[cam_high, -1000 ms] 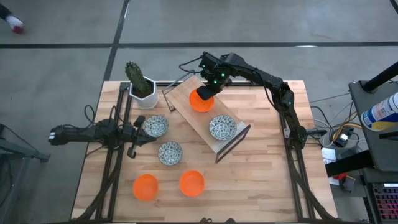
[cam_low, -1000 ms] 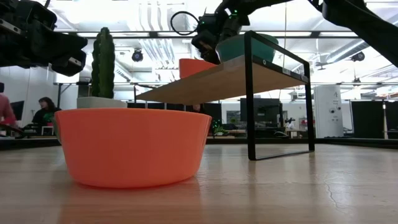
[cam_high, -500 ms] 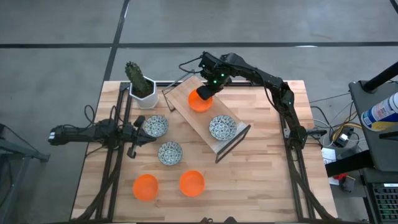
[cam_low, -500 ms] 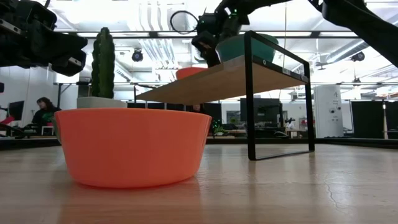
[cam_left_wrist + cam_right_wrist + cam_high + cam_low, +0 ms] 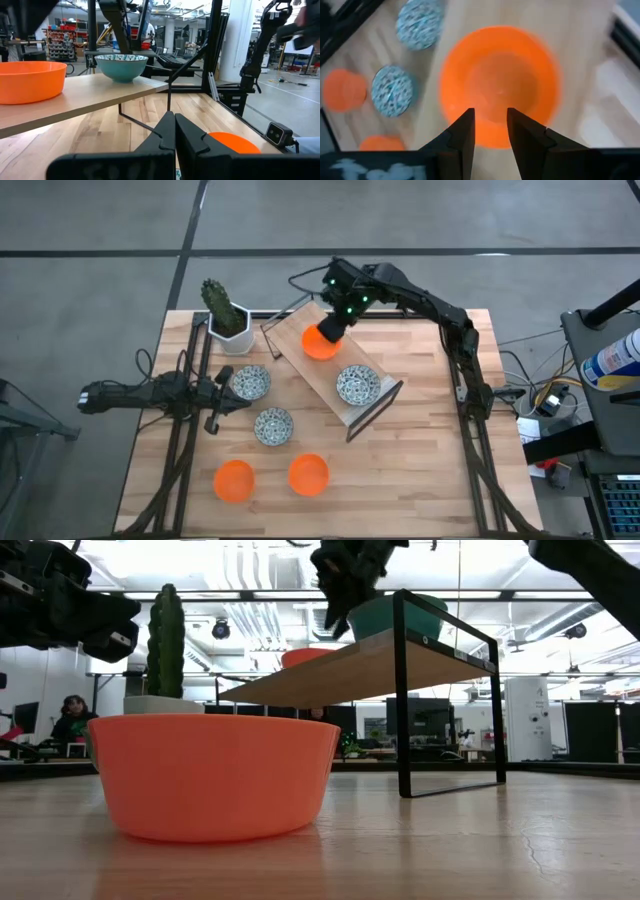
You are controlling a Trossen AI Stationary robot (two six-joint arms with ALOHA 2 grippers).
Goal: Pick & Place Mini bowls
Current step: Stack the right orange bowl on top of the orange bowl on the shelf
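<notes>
An orange mini bowl (image 5: 320,343) rests on its base on the far end of a raised wooden shelf (image 5: 322,376). My right gripper (image 5: 490,131) hovers just above it, open, fingers pointing down, clear of the bowl (image 5: 500,85). A patterned mini bowl (image 5: 357,385) stands on the shelf's near end. Two patterned bowls (image 5: 250,383) (image 5: 273,426) and two orange bowls (image 5: 234,480) (image 5: 308,474) sit on the table. My left gripper (image 5: 228,392) waits shut at the table's left, pointing level.
A cactus in a white pot (image 5: 228,320) stands at the far left corner, beside the shelf's black metal frame (image 5: 375,415). Black rails run along both side edges of the table. In the low view an orange bowl (image 5: 215,775) fills the foreground.
My right gripper has let go of the orange bowl, which has settled flat onto the shelf's far end. The gripper has then risen above it and drawn slightly toward the table's far right, rolling a little.
</notes>
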